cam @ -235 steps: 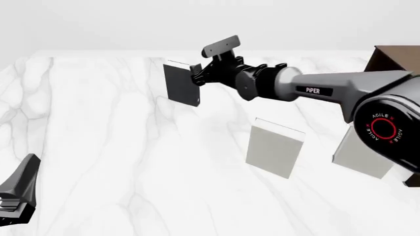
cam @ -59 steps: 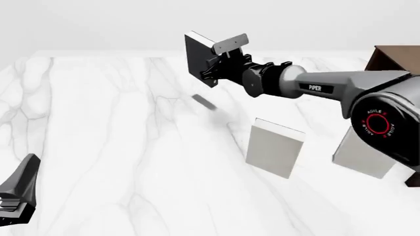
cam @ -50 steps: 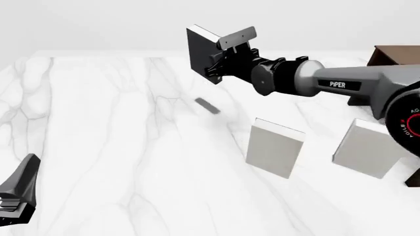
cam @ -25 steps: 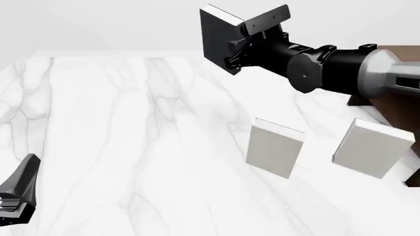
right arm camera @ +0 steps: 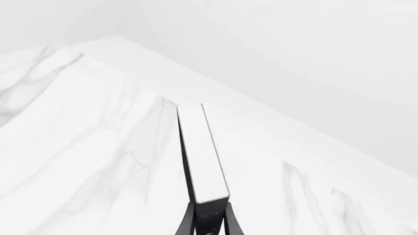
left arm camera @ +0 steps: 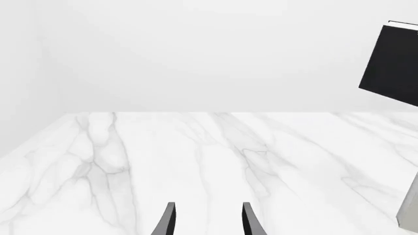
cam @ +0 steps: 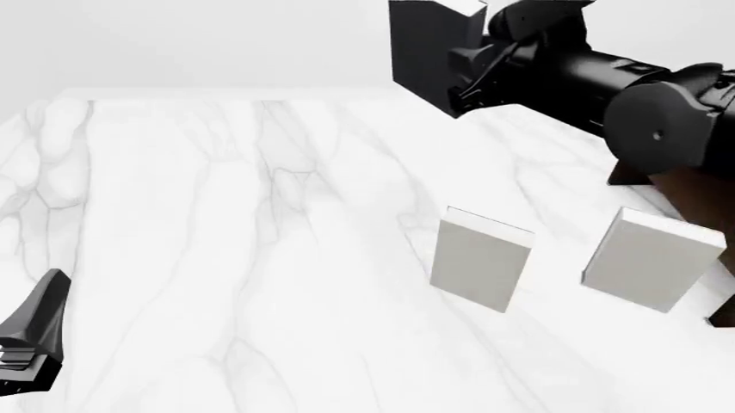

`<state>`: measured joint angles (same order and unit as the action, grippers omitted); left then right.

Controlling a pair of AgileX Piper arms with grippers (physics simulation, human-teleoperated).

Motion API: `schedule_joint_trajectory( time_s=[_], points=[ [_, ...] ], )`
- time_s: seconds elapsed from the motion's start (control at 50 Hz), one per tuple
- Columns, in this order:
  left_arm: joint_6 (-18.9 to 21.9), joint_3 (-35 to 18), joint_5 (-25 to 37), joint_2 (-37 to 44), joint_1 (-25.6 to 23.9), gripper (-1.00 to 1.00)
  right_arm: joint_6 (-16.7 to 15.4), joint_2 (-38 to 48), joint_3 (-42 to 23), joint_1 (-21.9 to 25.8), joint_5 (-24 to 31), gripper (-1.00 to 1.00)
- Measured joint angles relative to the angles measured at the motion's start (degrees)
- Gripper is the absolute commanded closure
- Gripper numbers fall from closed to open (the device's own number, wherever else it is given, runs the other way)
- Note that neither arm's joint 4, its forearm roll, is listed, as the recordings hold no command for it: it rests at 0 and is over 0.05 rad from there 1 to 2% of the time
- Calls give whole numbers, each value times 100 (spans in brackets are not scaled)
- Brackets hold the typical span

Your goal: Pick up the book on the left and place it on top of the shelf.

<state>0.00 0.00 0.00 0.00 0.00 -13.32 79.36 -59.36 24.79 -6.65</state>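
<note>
The dark charcoal book [cam: 419, 52] hangs upright, high above the table at the top of the front view. My right gripper [cam: 469, 73] is shut on its near edge. In the right wrist view the book's white page edge [right arm camera: 202, 152] runs away from the right gripper [right arm camera: 209, 221], which clamps its end. The book also shows in the left wrist view [left arm camera: 394, 63]. The dark brown shelf [cam: 693, 191] peeks out behind the right arm at the right edge, mostly hidden. My left gripper [cam: 29, 344] rests low at the near left; the left wrist view shows it [left arm camera: 207, 223] open and empty.
Two pale grey-white books stand on the marble table [cam: 206, 215]: one in the middle right [cam: 483, 258], one further right [cam: 652, 258] close to the shelf. The first pale book's edge shows in the left wrist view [left arm camera: 410, 210].
My right arm has raised the dark book higher and carried it right, towards the shelf. The left arm and the pale books have not moved.
</note>
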Motion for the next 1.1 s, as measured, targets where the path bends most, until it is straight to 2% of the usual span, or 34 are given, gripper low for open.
schedule_joint_trajectory(
  time_s=[0.56, 1.1],
  points=[
    [0, 0, 0, 0, 0, -100, -430, -1680, 639, -436, 766, 100],
    [0, 0, 0, 0, 0, -100, -1207, -2611, 1090, -1039, 1104, 100]
  ],
)
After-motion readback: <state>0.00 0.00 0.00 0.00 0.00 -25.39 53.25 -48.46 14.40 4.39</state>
